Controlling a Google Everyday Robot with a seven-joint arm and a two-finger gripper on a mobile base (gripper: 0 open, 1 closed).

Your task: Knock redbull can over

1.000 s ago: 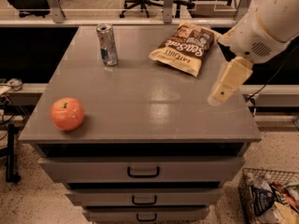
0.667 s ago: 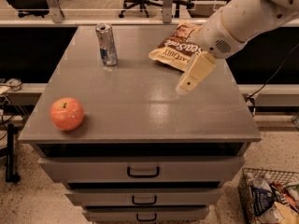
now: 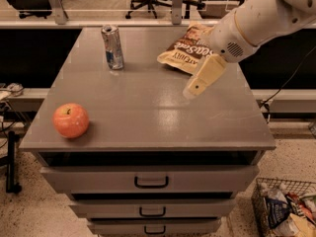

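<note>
The redbull can (image 3: 112, 47) stands upright at the back left of the grey cabinet top (image 3: 148, 117); it is slim, silver and blue with a silver top. My gripper (image 3: 193, 90) hangs on the white arm that reaches in from the upper right. It is some way above the table surface in front of the chip bag, well to the right of the can and apart from it. It holds nothing that I can see.
A brown-and-yellow chip bag (image 3: 185, 48) lies at the back, partly behind my arm. A red apple (image 3: 71, 120) sits near the front left edge. Drawers are below the top. A wire basket (image 3: 286, 209) of items stands on the floor at the lower right.
My arm and gripper have moved left from the table's right edge toward the middle, in front of the chip bag. The can, apple and bag have not moved.
</note>
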